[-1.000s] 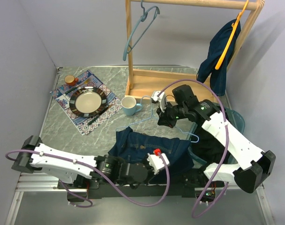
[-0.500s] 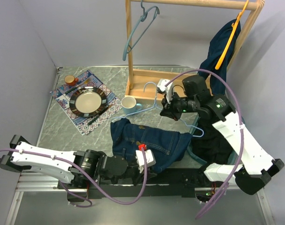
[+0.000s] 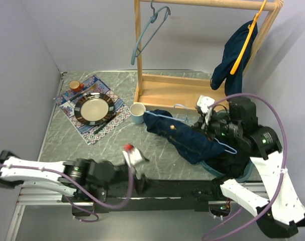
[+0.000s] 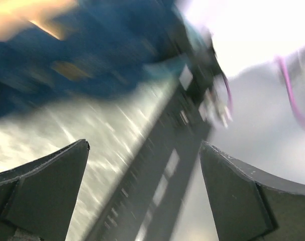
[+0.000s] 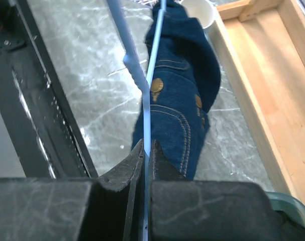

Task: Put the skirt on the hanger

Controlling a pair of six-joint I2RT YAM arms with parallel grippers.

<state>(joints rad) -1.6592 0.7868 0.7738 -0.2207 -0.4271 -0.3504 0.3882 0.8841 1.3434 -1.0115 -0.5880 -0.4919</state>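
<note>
The skirt (image 3: 185,134) is dark blue denim and hangs draped over a light-blue wire hanger (image 3: 228,148) right of the table's middle. My right gripper (image 3: 206,123) is shut on that hanger; the right wrist view shows the wire (image 5: 151,85) pinched between the shut jaws (image 5: 148,150), with the skirt (image 5: 185,85) dangling below. My left gripper (image 3: 134,159) sits near the front edge, left of the skirt and apart from it. In the blurred left wrist view the left gripper (image 4: 143,146) stands open and empty, and the skirt (image 4: 82,60) is a blue smear at the top.
A wooden rack (image 3: 172,90) stands at the back with a teal hanger (image 3: 148,32) and an orange hanger carrying a dark garment (image 3: 236,55). A light-blue cup (image 3: 137,113) sits just left of the skirt. A plate (image 3: 94,108) on a patterned mat lies at the left.
My left gripper opened, let go of the skirt and drew back left and up. The right gripper carried the hanger right, and the skirt now hangs from it.
</note>
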